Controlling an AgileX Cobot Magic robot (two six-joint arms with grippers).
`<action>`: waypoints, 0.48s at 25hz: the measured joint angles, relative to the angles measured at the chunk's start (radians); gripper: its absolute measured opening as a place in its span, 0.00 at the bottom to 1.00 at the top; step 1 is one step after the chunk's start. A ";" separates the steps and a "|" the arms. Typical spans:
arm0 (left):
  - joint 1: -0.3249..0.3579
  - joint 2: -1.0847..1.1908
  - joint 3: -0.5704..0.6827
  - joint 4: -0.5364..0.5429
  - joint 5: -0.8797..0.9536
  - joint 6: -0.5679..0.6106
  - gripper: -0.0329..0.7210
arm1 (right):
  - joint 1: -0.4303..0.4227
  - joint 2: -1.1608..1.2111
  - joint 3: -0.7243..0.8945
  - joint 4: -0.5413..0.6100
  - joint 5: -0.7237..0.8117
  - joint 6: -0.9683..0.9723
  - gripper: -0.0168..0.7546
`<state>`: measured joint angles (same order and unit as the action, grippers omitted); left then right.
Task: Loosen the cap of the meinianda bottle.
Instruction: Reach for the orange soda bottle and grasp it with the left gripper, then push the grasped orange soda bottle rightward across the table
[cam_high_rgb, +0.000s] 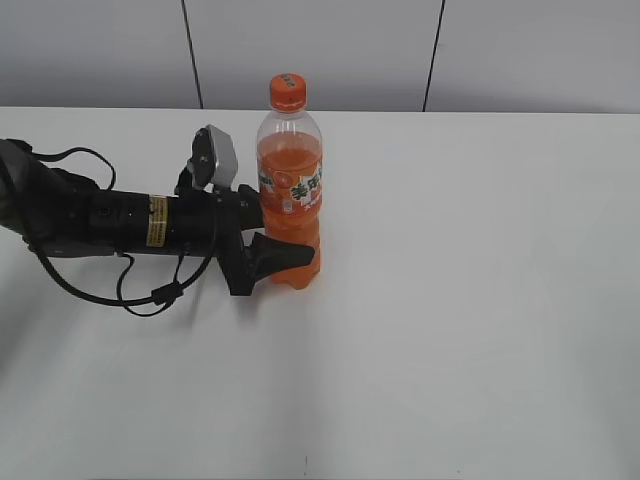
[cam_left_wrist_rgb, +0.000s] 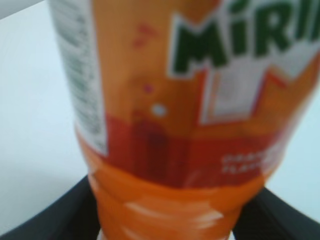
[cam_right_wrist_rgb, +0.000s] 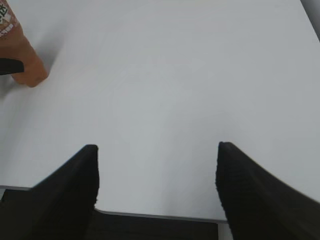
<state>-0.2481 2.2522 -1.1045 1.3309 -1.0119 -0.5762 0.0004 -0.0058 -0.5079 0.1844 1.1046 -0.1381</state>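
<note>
The meinianda bottle stands upright on the white table, left of centre, full of orange drink. Its orange cap sits on top with nothing touching it. My left gripper reaches in from the left and is closing on the bottle's lower ribbed part. In the left wrist view the bottle fills the frame, blurred, with a black finger on each side of it. My right gripper is open and empty over the table's near edge, far from the bottle. It does not show in the exterior view.
The white table stretches to the right of and in front of the bottle. The left arm's black cable loops on the table at the left. A grey panelled wall runs behind the far edge.
</note>
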 joint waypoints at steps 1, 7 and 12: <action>0.000 0.000 0.000 0.002 -0.001 0.000 0.63 | 0.000 0.000 0.000 0.002 0.000 0.000 0.73; 0.001 0.000 -0.002 0.053 -0.022 0.000 0.60 | 0.000 0.000 0.000 0.006 0.000 0.000 0.73; -0.011 0.001 -0.002 0.089 -0.051 0.000 0.59 | 0.000 0.049 -0.001 0.009 0.000 -0.009 0.73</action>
<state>-0.2590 2.2529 -1.1070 1.4196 -1.0629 -0.5765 0.0004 0.0433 -0.5090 0.1929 1.1046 -0.1474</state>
